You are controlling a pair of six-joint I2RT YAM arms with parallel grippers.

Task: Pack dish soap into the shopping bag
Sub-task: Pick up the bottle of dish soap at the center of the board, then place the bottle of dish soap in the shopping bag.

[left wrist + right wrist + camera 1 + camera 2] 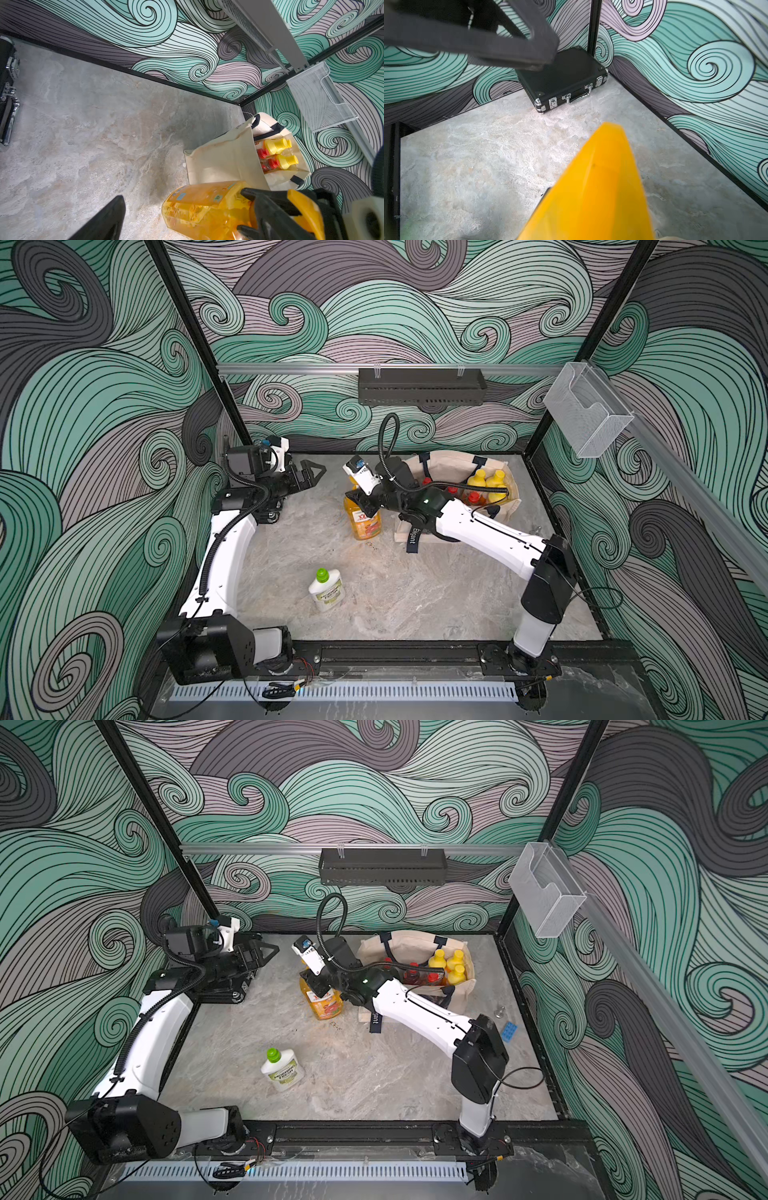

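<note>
Pump bottle (365, 526) pinched at top between right jaws; left jaws spread, well apart.

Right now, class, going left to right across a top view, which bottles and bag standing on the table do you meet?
white green-capped bottle → tall orange pump bottle → shopping bag

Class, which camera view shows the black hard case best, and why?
The right wrist view: the black hard case lies almost whole in the corner, latches and handle facing the camera. The left wrist view catches only its latched edge at the frame's border. In both top views the left arm hides nearly all of it.
</note>
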